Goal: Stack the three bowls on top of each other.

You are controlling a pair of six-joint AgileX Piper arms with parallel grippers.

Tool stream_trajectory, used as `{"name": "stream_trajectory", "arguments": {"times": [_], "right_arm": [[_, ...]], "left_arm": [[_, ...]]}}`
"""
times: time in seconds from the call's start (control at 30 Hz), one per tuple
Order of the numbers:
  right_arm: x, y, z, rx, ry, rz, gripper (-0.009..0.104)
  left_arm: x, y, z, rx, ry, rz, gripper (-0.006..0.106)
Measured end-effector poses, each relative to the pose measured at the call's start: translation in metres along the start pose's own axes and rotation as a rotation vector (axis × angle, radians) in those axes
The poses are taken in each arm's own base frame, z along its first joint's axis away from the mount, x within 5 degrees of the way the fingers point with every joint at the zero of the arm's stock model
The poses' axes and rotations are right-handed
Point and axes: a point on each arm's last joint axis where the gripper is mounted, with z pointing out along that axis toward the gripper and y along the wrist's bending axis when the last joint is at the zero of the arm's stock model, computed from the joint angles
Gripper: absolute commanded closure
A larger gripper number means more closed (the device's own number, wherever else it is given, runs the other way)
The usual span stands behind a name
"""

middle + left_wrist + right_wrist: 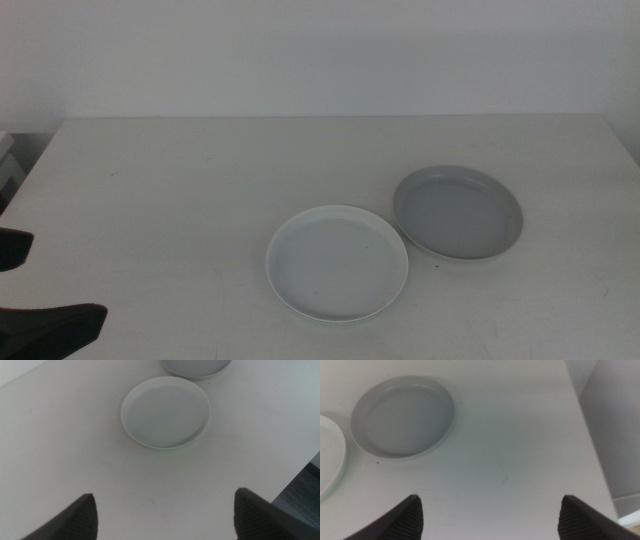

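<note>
White tabletop (200, 200) carries only two bowls in sight: the cream white bowl (337, 263) beside the grey bowl (459, 212), rims nearly touching. My left gripper (165, 515) and right gripper (490, 515) hover spread apart, empty. Low rims could slip from my pinch; nudging one bowl may shove its neighbour.

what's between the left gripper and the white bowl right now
Nothing visible. The left gripper, jaws open, is near the table's edge, with only bare tabletop between it and the white bowl. The grey bowl sits beyond, its rim touching or overlapping the white bowl's.
</note>
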Motion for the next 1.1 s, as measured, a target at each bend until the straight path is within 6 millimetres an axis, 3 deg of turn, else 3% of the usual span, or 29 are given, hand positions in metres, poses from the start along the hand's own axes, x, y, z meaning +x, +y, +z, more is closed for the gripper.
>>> {"name": "stream_trajectory", "arguments": {"times": [0.3, 0.53, 0.8, 1.1], "right_arm": [[-0.061, 0.004, 0.043, -0.018, 0.041, 0.050, 0.001], [-0.084, 0.006, 0.072, -0.033, 0.079, 0.040, 0.001], [-0.120, 0.007, 0.119, -0.039, 0.164, 0.025, 0.001], [-0.157, 0.011, 0.149, -0.074, 0.085, 0.049, 0.001]], "left_arm": [[0.000, 0.000, 0.000, -0.001, 0.000, 0.001, -0.004], [0.000, 0.000, 0.000, -0.002, 0.001, 0.001, -0.004], [0.000, 0.000, 0.000, -0.002, 0.001, 0.001, -0.004], [0.000, 0.000, 0.000, -0.002, 0.001, 0.001, -0.004]]}}
